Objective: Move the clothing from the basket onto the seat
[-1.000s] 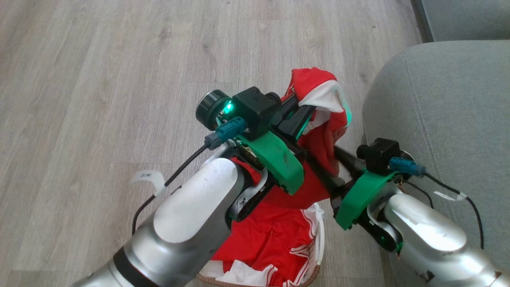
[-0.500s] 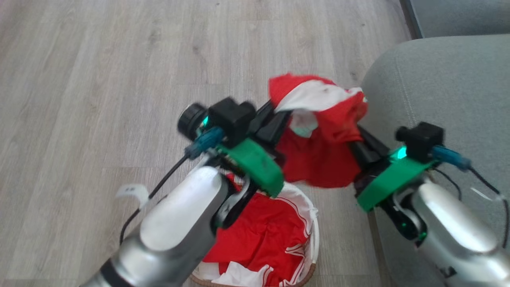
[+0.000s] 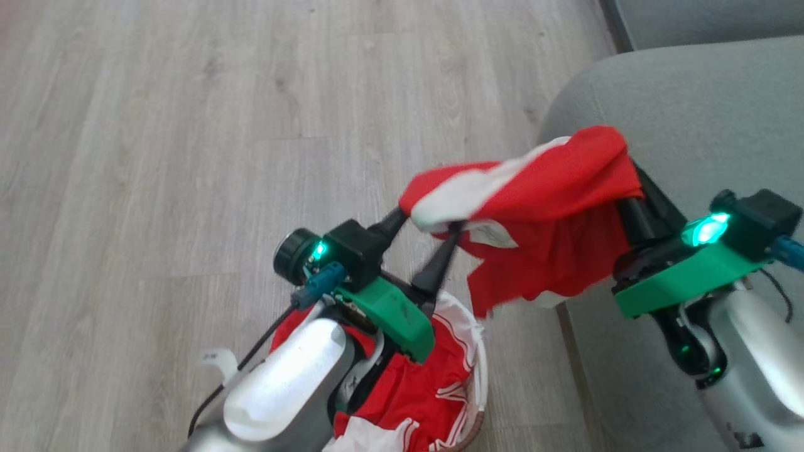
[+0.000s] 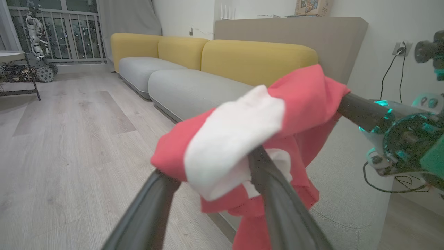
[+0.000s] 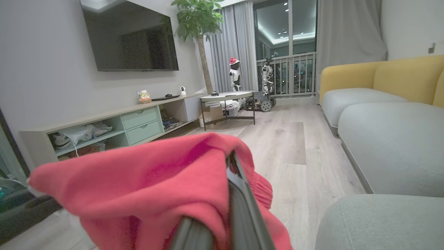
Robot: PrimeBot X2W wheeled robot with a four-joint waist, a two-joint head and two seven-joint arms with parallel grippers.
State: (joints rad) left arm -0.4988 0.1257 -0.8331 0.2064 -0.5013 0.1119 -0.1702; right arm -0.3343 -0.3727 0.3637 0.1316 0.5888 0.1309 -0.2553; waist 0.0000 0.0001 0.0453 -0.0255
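One red and white piece of clothing point(image 3: 553, 188) hangs stretched in the air between my two grippers, above the floor beside the seat point(image 3: 703, 107). My right gripper point(image 3: 631, 188) is shut on its red end over the seat's edge; the right wrist view shows red cloth point(image 5: 145, 173) pinched by the closed fingers point(image 5: 239, 201). My left gripper point(image 3: 431, 221) stands open, the white sleeve point(image 4: 229, 139) still lying across its fingertips. More red clothing point(image 3: 433, 383) fills the basket point(image 3: 480, 376) below my left arm.
Pale wood floor point(image 3: 188, 157) spreads to the left and ahead. The grey sofa with yellow backs point(image 4: 249, 59) runs along the wall. A low cabinet point(image 5: 114, 128), a round table point(image 5: 227, 97) and a wall screen point(image 5: 131, 34) stand across the room.
My right gripper has shut on the garment and carried its end rightwards over the seat's edge. My left gripper has opened. The garment now stretches sideways. The head camera has shifted too.
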